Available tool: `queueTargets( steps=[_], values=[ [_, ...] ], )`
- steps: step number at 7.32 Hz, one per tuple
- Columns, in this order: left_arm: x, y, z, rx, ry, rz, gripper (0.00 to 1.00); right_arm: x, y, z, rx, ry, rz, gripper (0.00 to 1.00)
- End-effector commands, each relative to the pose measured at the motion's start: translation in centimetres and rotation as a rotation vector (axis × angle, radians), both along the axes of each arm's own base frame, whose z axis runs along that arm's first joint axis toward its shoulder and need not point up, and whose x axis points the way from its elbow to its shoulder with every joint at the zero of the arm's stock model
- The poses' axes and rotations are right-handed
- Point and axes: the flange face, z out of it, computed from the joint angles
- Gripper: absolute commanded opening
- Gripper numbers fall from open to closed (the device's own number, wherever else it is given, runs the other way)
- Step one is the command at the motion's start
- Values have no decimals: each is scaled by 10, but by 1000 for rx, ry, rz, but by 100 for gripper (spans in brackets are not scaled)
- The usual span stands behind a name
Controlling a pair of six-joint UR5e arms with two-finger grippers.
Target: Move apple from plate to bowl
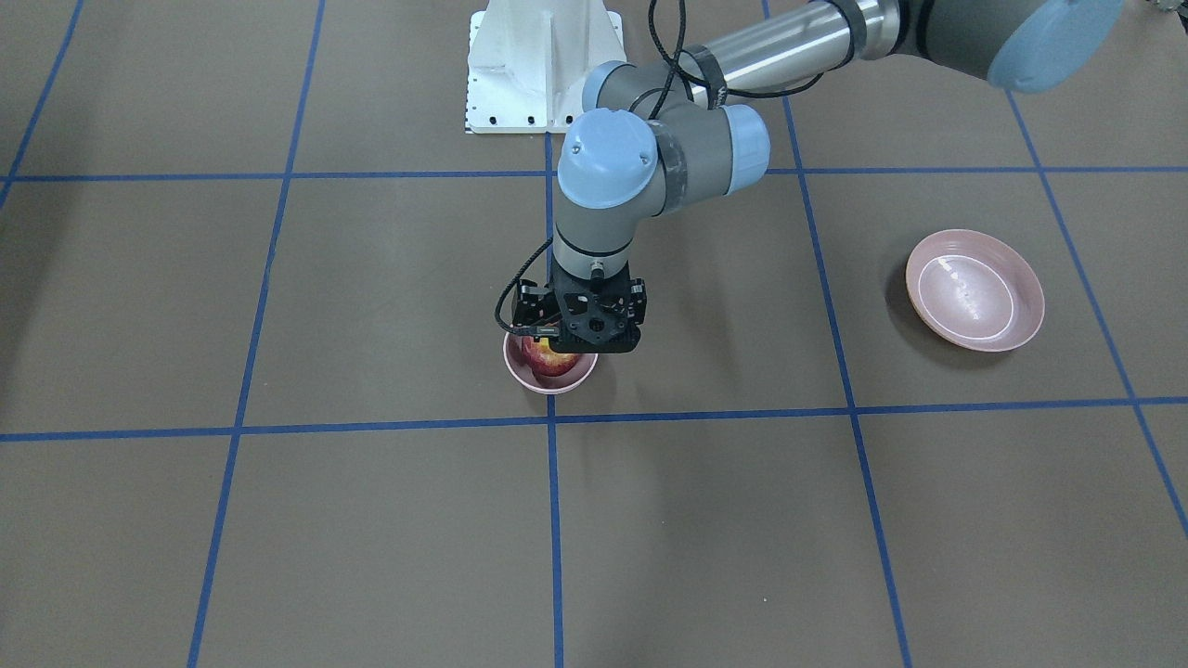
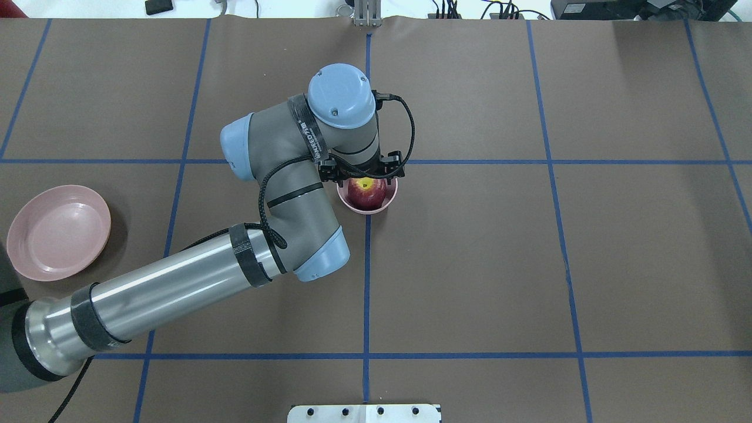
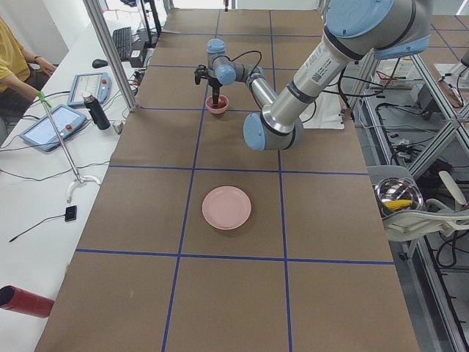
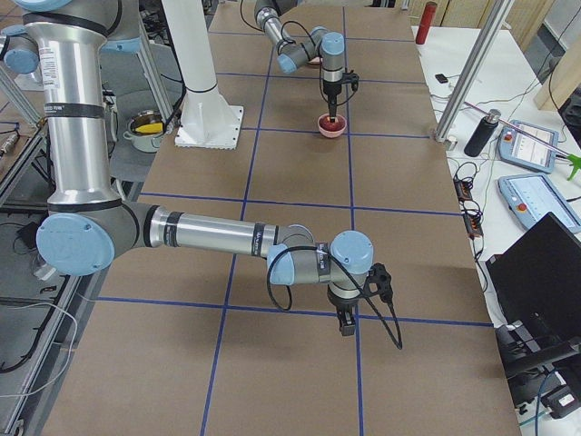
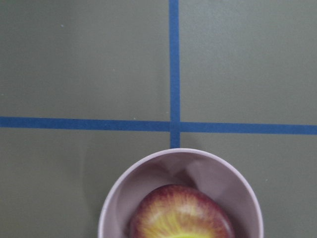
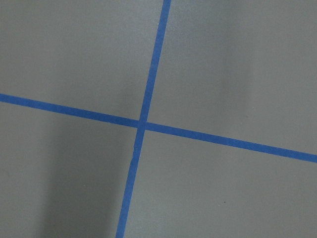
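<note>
The dark red apple (image 1: 549,358) with a yellow patch sits inside the small deep pink bowl (image 1: 554,384) near the table's middle. It also shows in the overhead view (image 2: 368,194) and in the left wrist view (image 5: 181,213), low in the bowl (image 5: 118,191). My left gripper (image 1: 570,345) hangs straight down over the bowl. It is open. The wide shallow pink plate (image 2: 59,232) lies empty at the left side. My right gripper (image 4: 346,327) hovers over bare table, and I cannot tell its state.
The white robot base (image 1: 543,65) stands at the table's robot side. Blue tape lines (image 6: 143,121) cross the brown table. A side bench with tablets (image 3: 55,125) and a dark bottle (image 3: 96,111) runs along the far edge. A metal bowl (image 3: 399,196) sits off the table.
</note>
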Motion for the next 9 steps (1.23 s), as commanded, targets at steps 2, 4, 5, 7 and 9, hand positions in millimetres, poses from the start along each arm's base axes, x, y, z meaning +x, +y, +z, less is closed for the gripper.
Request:
queueTargets(
  steps=[2, 4, 5, 7, 9],
  values=[
    [-146, -3, 71, 134, -117, 161, 98, 0, 0, 1, -3, 2, 0, 100],
    [-248, -9, 147, 199, -160, 218, 98, 0, 1, 2, -4, 3, 0, 100],
    [-301, -15, 186, 215, -171, 248, 98, 0, 3, 3, -6, 3, -1, 100],
    [-401, -19, 264, 254, -236, 299, 98, 0, 3, 3, -7, 3, 0, 100],
    [-503, -6, 330, 284, -220, 341, 98, 0, 4, 3, -5, 3, -1, 100]
  ],
)
